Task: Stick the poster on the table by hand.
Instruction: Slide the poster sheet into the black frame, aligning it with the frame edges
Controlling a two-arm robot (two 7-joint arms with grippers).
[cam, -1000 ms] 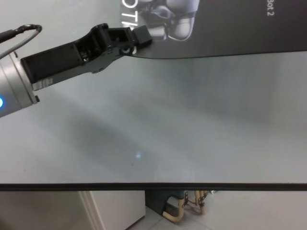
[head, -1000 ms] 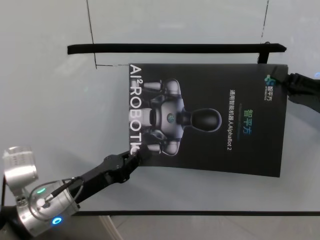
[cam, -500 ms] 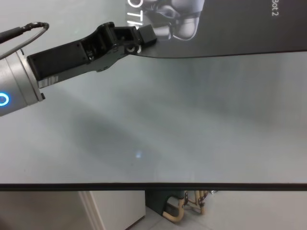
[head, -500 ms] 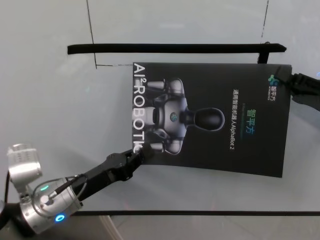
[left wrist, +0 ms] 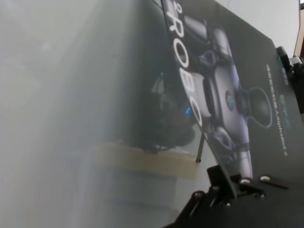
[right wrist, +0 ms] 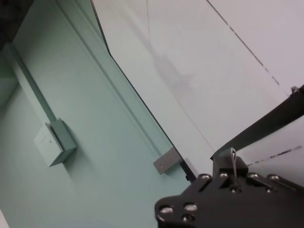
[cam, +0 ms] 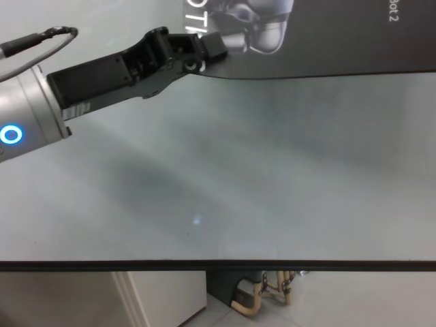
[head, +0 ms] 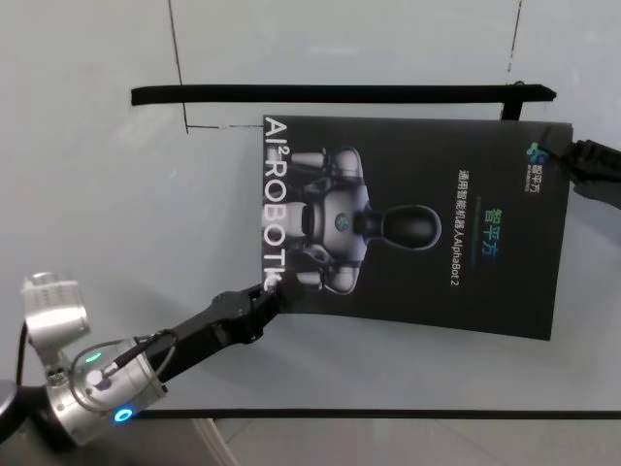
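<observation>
A: Where is the large thin dark charcoal poster [head: 417, 228]?

B: Over the wide pale grey glossy table [head: 97, 214], pinched at opposite corners. The black left gripper [head: 272, 294] is clamped on its near left corner, the black right gripper [head: 572, 155] on its far right corner.

A: Handling?

B: Probably light, floppy, easily creased; keep hold at the corners, taut.

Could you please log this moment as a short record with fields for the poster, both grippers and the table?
poster: dark sheet with a printed robot, held up above the table at two opposite corners
left gripper: shut on the poster's near left corner
right gripper: shut on the poster's far right corner
table: pale grey glossy top
other: black strip lying beyond the poster's far edge
</observation>
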